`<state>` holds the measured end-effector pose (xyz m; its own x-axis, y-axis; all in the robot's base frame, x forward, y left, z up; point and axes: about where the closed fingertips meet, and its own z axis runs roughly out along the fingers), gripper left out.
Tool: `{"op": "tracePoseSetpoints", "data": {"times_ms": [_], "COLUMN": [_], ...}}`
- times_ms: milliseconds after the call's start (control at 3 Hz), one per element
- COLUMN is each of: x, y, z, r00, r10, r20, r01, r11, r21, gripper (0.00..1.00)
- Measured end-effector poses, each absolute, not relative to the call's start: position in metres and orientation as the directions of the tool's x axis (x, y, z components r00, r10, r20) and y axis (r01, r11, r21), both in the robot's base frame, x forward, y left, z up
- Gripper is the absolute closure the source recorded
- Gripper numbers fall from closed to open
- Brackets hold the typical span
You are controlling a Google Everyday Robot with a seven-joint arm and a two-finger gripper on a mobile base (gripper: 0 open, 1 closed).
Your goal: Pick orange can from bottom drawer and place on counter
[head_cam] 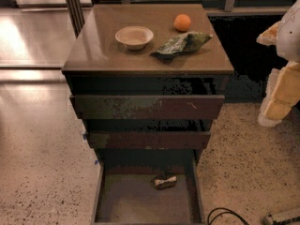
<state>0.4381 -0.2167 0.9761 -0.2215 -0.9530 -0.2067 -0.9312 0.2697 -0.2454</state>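
The can (165, 182) lies on its side on the floor of the open bottom drawer (126, 203), toward the back and a little right of middle, clear of the walls. It is small, with a pale silvery end and dark, mottled brownish sides. It should be light and stiff, though thin metal dents under a hard squeeze, and the round, smooth body is likely to roll or slip. The best hold is probably across the middle of the body, from above. The gripper (280, 95) hangs at the right edge, beside the counter (93, 53) and well apart from the can; it is fully open.
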Motion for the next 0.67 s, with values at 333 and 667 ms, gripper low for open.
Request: {"op": "tracePoseSetpoints", "data": {"times_ms": [333, 667], "x": [0.438, 0.446], "y": [-0.217, -0.207], "z": [0.976, 0.931], "r00": [-0.221, -0.191], "r10": [-0.953, -0.949], "r20": [-0.208, -0.252], "r01": [-0.931, -0.948], "r11": [0.270, 0.245], "r21": [-0.247, -0.205], "gripper": [0.00, 0.00]}}
